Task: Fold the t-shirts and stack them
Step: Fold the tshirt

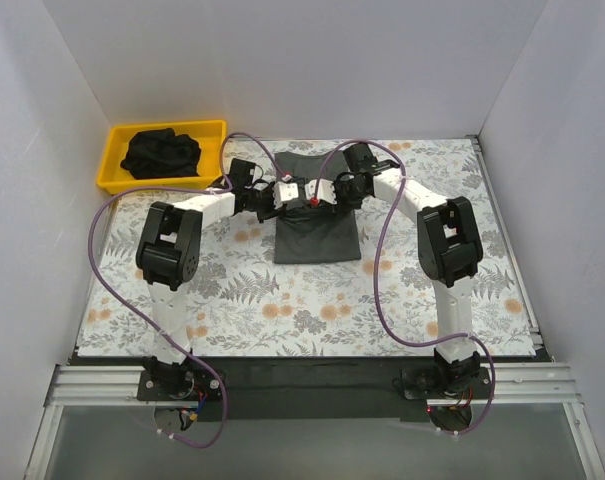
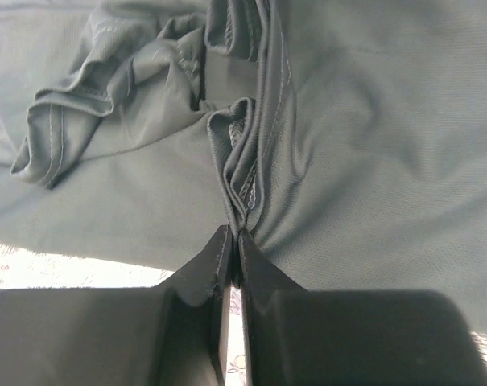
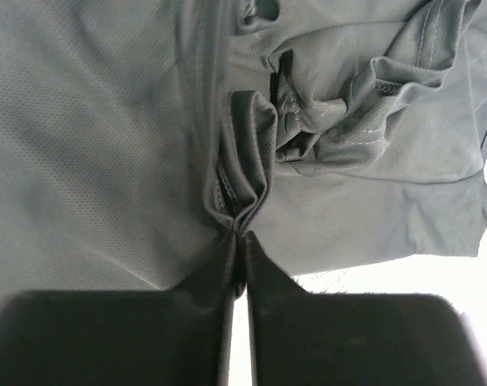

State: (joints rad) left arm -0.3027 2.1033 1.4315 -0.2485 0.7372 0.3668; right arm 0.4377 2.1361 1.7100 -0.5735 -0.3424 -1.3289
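Top view: flat t-shirt [image 1: 317,238], dark grey, lies spread on the floral worktop [image 1: 282,300]. The yellow tray [image 1: 110,168] sits up-left of it and well apart, with bundled t-shirts [image 1: 160,153] inside. The left claw [image 1: 294,194] and right claw [image 1: 322,193] sit close together over the shirt's upper middle. Left wrist: the left claw [image 2: 233,251] is slightly open around a raised fold [image 2: 239,173] of the flat t-shirt [image 2: 372,161], with cloth between the fingertips. A crumpled sleeve [image 2: 82,121] lies left of the fold, and a strip of worktop [image 2: 34,261] shows under the shirt's edge. Right wrist: the right claw [image 3: 239,249] is likewise slightly open around a bunched fold [image 3: 243,161] of the flat t-shirt [image 3: 90,145]. A rumpled sleeve [image 3: 356,112] lies right of that fold.
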